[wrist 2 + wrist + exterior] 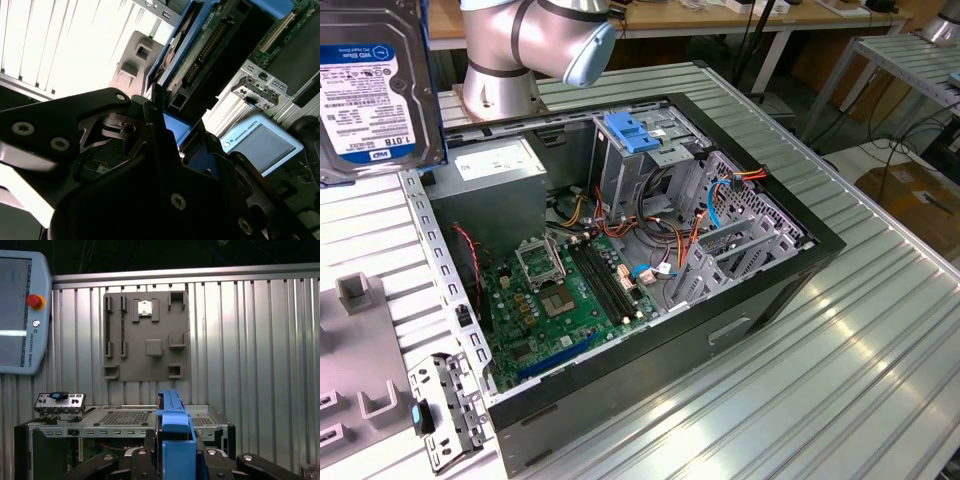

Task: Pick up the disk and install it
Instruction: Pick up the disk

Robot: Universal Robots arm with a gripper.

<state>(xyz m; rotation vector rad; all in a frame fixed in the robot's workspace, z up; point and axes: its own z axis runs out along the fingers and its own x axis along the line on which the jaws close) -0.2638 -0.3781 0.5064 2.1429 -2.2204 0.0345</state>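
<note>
Holding disk (370, 85) in gripper (176, 452), PC case (760, 300) nr

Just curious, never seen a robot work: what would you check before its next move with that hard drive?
1. Disk clamped in the jaws: ok, both wrist views show its blue rails between them.
2. Disk clear of the grey holder plate: ok.
3. Computer case open: ok.
4. Drive cage bay free: cannot tell.
5. Loose cables clear of the cage: cannot tell.
</note>
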